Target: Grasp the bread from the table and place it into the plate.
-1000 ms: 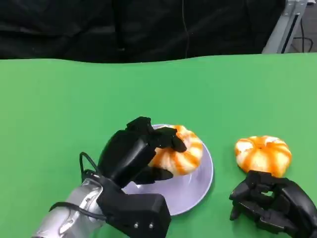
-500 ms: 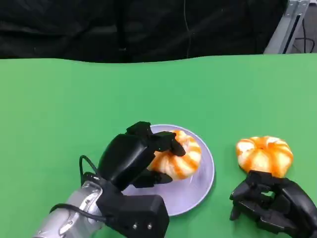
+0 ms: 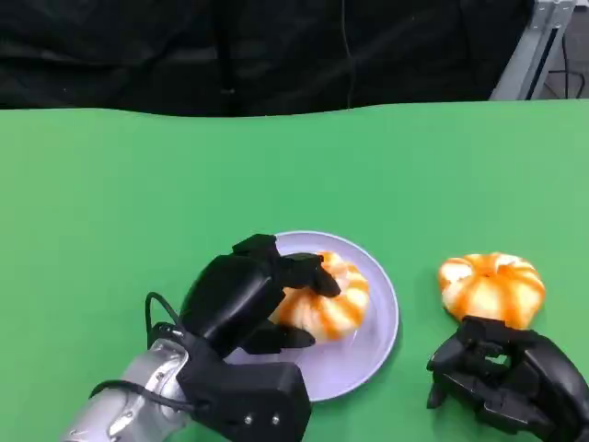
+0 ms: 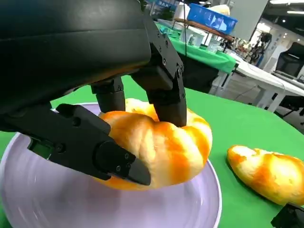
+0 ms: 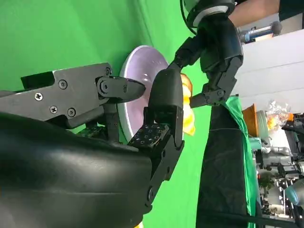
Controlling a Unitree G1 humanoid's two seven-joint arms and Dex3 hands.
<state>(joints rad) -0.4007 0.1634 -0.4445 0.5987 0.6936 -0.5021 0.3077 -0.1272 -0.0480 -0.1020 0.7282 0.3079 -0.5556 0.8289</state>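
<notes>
Left wrist view: fingers (image 4: 164, 90) around bread (image 4: 161, 145) (over plate (image 4: 42, 199)).

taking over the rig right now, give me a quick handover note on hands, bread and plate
Left hand: grips the orange-striped round bread roll, which sits low over or on the pale lilac round plate; the wrist view shows fingers clamped on it.
Right hand: fingers curled, holding nothing, held just above the green table near a second orange-striped bread roll.
Done: first roll brought to the plate.
Left: release it, withdraw; second roll is on the table.
</notes>
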